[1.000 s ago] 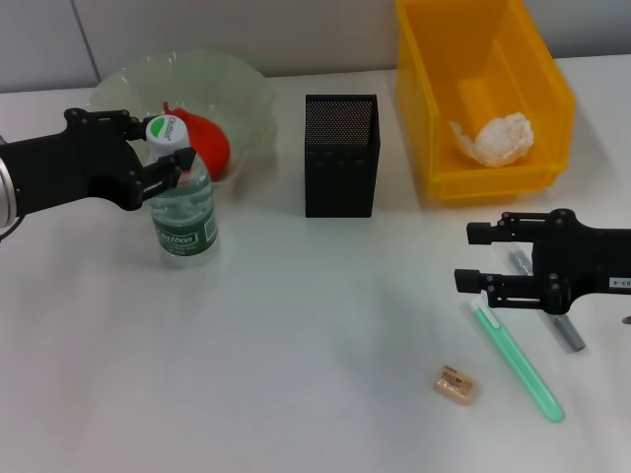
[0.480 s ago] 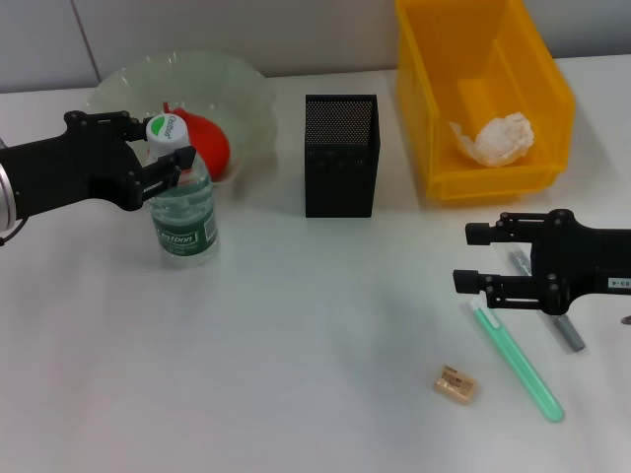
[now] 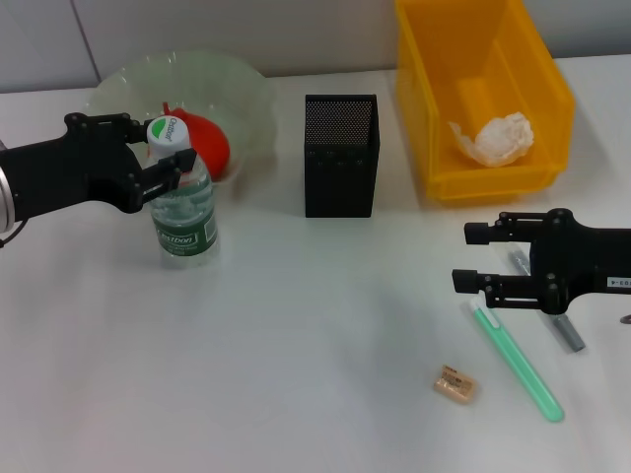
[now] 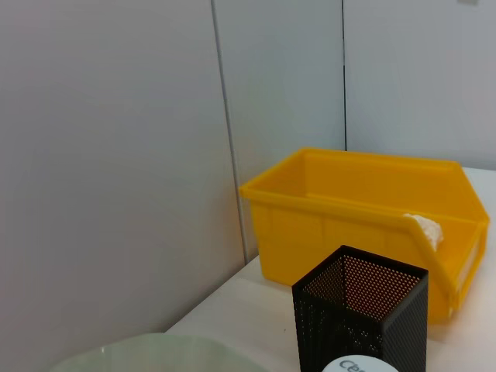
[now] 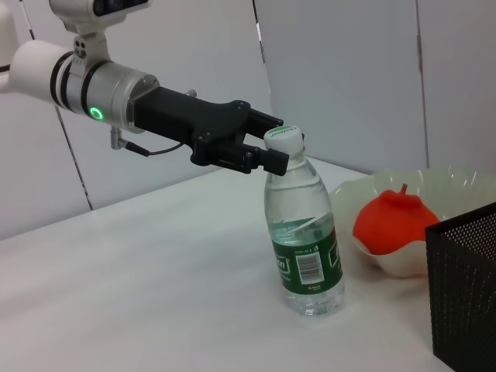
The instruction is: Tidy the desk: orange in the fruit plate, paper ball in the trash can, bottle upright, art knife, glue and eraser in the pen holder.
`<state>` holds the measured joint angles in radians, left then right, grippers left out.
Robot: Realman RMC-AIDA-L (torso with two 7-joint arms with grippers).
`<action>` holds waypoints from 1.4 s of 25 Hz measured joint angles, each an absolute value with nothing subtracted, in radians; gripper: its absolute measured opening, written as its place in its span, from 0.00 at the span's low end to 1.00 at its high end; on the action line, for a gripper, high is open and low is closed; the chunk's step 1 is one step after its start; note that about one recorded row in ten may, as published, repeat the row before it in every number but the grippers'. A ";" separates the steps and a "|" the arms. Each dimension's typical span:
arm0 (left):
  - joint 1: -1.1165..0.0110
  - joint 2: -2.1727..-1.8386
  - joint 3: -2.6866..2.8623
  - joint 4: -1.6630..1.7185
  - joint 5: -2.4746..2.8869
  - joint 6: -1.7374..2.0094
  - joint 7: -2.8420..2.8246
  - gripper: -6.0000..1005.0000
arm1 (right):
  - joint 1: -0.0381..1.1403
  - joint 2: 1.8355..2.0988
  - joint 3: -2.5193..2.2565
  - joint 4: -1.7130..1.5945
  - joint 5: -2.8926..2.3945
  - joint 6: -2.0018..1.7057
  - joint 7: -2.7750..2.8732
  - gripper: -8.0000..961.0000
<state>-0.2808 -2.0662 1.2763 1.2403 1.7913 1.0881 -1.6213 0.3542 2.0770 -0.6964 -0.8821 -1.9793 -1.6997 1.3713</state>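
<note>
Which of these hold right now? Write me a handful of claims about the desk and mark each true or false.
1. The bottle stands upright. True.
2. The paper ball lies on the desk beside the bin. False: it is inside the yellow bin.
3. The left gripper is at the bottle's cap. True.
4. The eraser is in the pen holder. False: it lies on the desk, away from the pen holder.
5. The orange sits in the plate. True.
6. The right gripper holds the green knife. False: the knife lies flat on the desk, and the gripper is open above its near end.
</note>
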 joint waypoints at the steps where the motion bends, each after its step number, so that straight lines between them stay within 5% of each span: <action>1: -0.281 -2.066 1.276 1.240 1.791 1.088 -1.621 0.53 | 0.354 2.077 -0.696 -0.882 -1.979 -1.700 1.371 0.70; 9: -0.279 -2.067 1.247 1.238 1.773 1.094 -1.628 0.54 | 0.354 2.077 -0.699 -0.882 -1.980 -1.700 1.371 0.70; 14: -0.278 -2.068 1.247 1.238 1.744 1.093 -1.624 0.80 | 0.354 2.077 -0.701 -0.882 -1.981 -1.700 1.371 0.70; 35: -0.286 -2.067 1.240 1.268 1.615 1.142 -1.607 0.82 | 0.353 2.077 -0.694 -0.869 -1.979 -1.689 1.370 0.70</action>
<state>-0.2864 -2.0673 1.2405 1.2681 1.6147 1.1424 -1.6065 0.3530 2.0770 -0.6942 -0.8693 -1.9795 -1.6888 1.3702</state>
